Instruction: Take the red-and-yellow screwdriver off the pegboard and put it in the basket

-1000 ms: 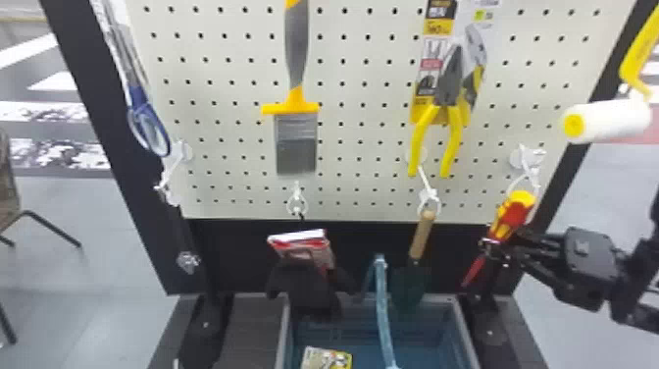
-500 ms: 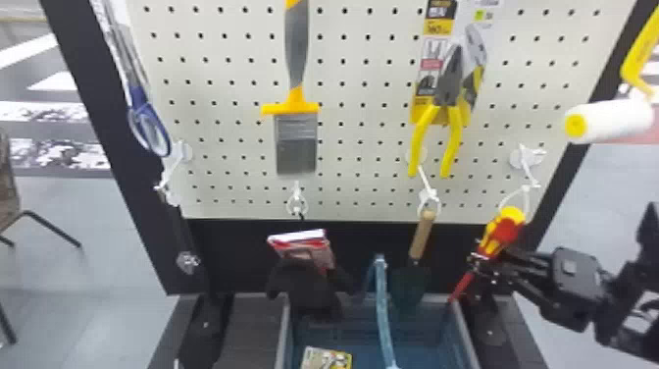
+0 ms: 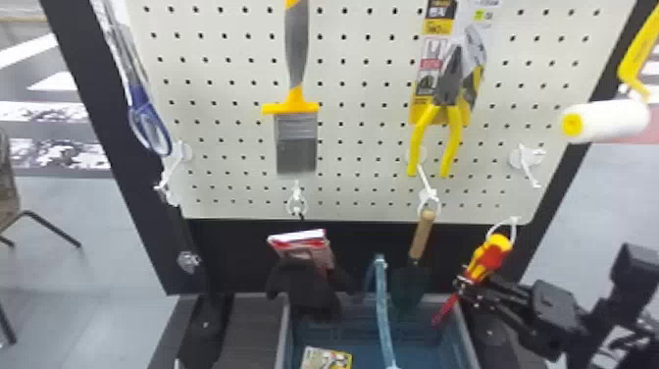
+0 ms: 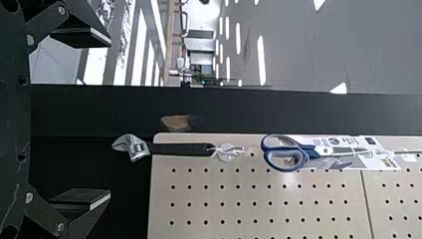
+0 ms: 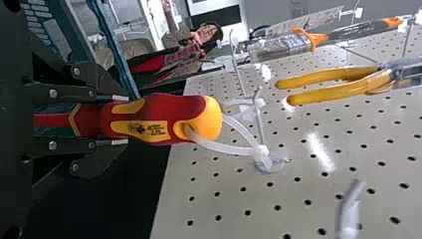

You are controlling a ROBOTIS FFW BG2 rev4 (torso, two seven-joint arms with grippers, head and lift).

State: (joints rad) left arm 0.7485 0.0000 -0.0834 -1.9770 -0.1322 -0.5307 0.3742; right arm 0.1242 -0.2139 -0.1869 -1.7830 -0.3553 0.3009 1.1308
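Note:
In the head view my right gripper (image 3: 466,285) is shut on the red-and-yellow screwdriver (image 3: 486,259), which tilts with its red shaft down to the left, over the right side of the blue basket (image 3: 466,326). The screwdriver's white loop hangs apart from its hook (image 3: 528,158) on the pegboard (image 3: 363,147). In the right wrist view the right gripper (image 5: 127,120) clamps the handle of the screwdriver (image 5: 159,119) between both fingers. My left gripper (image 4: 110,118) stands open in the left wrist view, facing the pegboard's edge, with nothing between its fingers.
Yellow pliers (image 3: 453,115), a brush (image 3: 295,142) and blue scissors (image 3: 147,125) hang on the board. Below hang a trowel (image 3: 421,235) and black gloves (image 3: 304,289). A paint roller (image 3: 605,120) is at right. The basket holds a yellow package (image 3: 326,359).
The right gripper has moved down and slightly left with the screwdriver in it. The loop, earlier at the hook, now hangs clear below it.

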